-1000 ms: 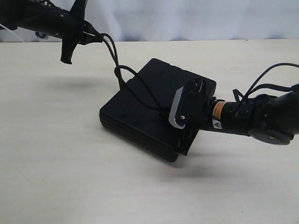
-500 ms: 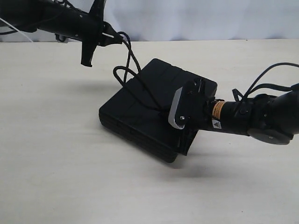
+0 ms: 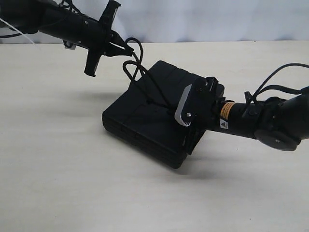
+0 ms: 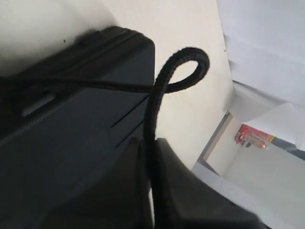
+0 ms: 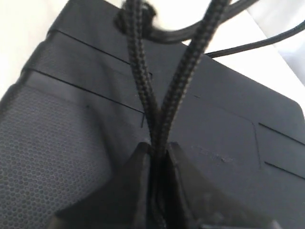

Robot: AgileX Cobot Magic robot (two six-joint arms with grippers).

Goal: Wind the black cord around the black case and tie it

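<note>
Tying stage, prob: left gripper (image 3: 121, 48) pinches black cord (image 4: 151, 109) above far edge of black case (image 3: 130, 121) (flat on table (image 3: 58, 169)); right gripper (image 5: 159, 151) clamps two strands on its top. Next: pull ends apart to cinch

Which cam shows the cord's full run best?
Exterior view: the cord runs from the left gripper, loops, then crosses the case to the right gripper. Left wrist shows only one loop; right wrist, two strands entering its jaws.
</note>
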